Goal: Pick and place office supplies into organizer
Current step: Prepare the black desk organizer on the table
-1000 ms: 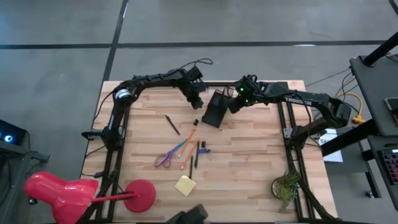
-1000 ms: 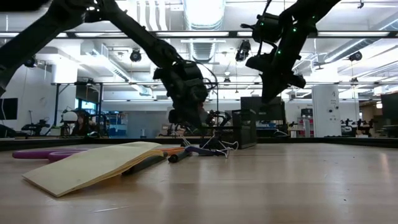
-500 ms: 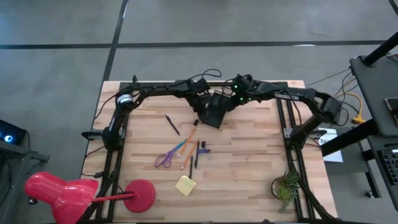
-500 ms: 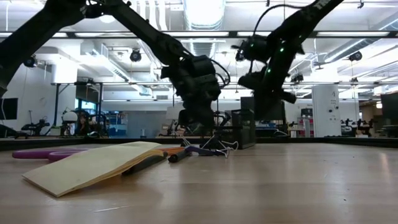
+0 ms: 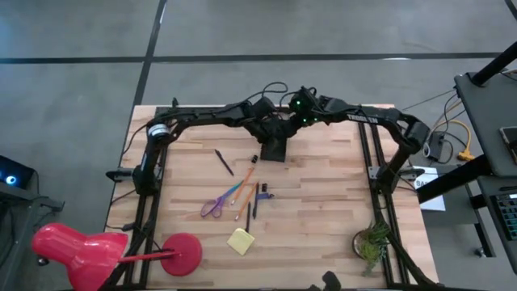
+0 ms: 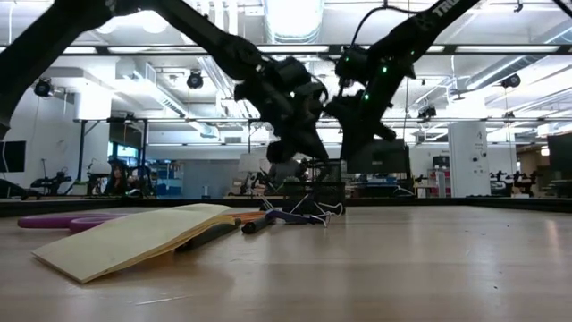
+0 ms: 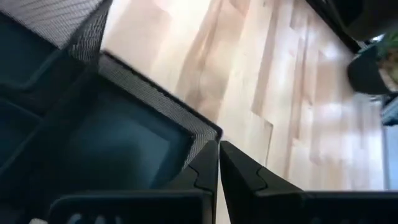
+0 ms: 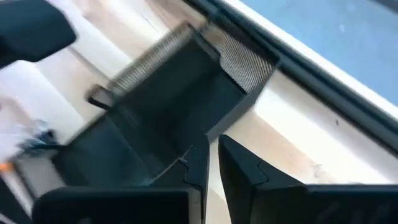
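The black mesh organizer (image 5: pixel 273 149) stands on the table at the far middle, and both arms meet over it. My right gripper (image 8: pixel 212 149) is shut on one of its walls. My left gripper (image 7: pixel 218 152) is shut, its tips at a top corner of the organizer (image 7: pixel 208 132). Toward the near side lie the purple-handled scissors (image 5: pixel 214 206), orange and black pens (image 5: pixel 245 192), a lone black pen (image 5: pixel 224 162), a small dark clip (image 5: pixel 254 158) and the yellow sticky-note pad (image 5: pixel 241 241). My left gripper's shut fingers (image 7: pixel 202 163) lie right at the organizer's top corner, slanting down from the far left; I cannot tell whether they touch it. My right gripper holds a side wall's top edge (image 8: pixel 204 132), one finger inside the organizer and one outside. It slants down from the far right.
A red lamp-like object (image 5: pixel 89 255) lies at the near left corner and a green plant (image 5: pixel 371 242) at the near right. The arms' dark frames run along both side edges. Bare wood (image 5: pixel 323 202) lies to the right of the supplies.
My right gripper has gone toward the table's left and a little down, and the organizer has shifted left and turned with it. My left gripper has come toward the table's right and up to the organizer's corner. Both have stayed shut.
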